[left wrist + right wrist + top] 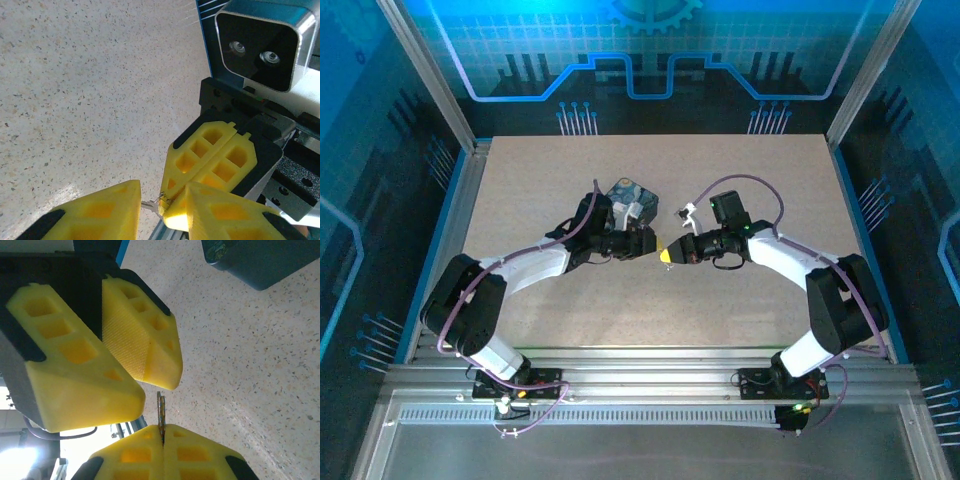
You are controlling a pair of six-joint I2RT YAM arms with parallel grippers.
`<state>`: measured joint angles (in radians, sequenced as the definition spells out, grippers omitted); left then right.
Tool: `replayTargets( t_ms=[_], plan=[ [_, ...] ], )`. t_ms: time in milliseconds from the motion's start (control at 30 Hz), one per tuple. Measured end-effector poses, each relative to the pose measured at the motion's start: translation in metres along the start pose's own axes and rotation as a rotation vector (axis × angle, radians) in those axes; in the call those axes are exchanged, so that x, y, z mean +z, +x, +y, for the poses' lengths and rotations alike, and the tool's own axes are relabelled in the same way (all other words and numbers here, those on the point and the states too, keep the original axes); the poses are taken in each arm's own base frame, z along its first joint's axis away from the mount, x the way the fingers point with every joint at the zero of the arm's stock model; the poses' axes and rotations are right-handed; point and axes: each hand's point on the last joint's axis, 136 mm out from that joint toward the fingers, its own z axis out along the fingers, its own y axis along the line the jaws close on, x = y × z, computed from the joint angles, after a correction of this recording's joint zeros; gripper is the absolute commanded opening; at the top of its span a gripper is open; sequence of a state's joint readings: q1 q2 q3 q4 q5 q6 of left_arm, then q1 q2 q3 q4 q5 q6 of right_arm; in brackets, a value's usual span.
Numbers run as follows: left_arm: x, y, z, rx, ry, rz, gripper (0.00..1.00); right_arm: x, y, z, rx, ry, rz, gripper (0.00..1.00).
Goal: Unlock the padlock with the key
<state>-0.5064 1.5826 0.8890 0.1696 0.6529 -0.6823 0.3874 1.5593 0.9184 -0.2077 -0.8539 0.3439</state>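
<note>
My right gripper (162, 429) is shut on the key (160, 411), a thin pale sliver poking out past its yellow fingertips. In the left wrist view the key (150, 205) juts from the right gripper's closed fingers (210, 160) into the gap of my left gripper (161, 201). The left jaws stand a little apart on either side of the key, not clamped on it. From above, the left gripper (648, 244) and the right gripper (668, 253) meet tip to tip over mid-table. The padlock is out of view.
A dark blue patterned tin (628, 200) sits on the speckled table (570, 320) just behind the left gripper, and its corner (265, 260) shows in the right wrist view. Metal frame rails (450, 210) border the table.
</note>
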Motion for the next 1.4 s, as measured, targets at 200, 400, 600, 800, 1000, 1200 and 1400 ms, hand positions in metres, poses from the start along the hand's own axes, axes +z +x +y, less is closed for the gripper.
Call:
replayTargets(
  t_ms=[200,400,600,800,1000,1200,1400],
  plan=[
    [0.002,0.002,0.002,-0.006,0.001,0.01,0.23,0.0,0.0,0.0,0.0,0.0,0.001,0.0],
    [0.002,0.004,0.0,-0.022,0.011,0.021,0.1,0.001,0.0,-0.001,0.008,0.0,0.002,0.0],
    [0.003,0.004,0.003,-0.036,0.005,0.021,0.0,0.003,0.0,-0.004,0.027,-0.001,0.005,0.0],
    [0.003,0.002,0.005,-0.038,-0.005,0.011,0.0,0.006,-0.001,-0.006,0.035,-0.01,0.01,0.21],
    [0.003,0.0,0.008,-0.038,-0.023,-0.002,0.0,0.004,-0.006,-0.011,0.039,-0.005,-0.015,0.3],
    [0.003,-0.002,0.01,-0.039,-0.037,-0.016,0.0,0.001,0.001,-0.021,0.066,0.004,-0.028,0.32],
    [0.003,-0.004,0.013,-0.039,-0.049,-0.028,0.0,0.0,0.007,-0.018,0.064,-0.008,-0.037,0.29]
  ],
)
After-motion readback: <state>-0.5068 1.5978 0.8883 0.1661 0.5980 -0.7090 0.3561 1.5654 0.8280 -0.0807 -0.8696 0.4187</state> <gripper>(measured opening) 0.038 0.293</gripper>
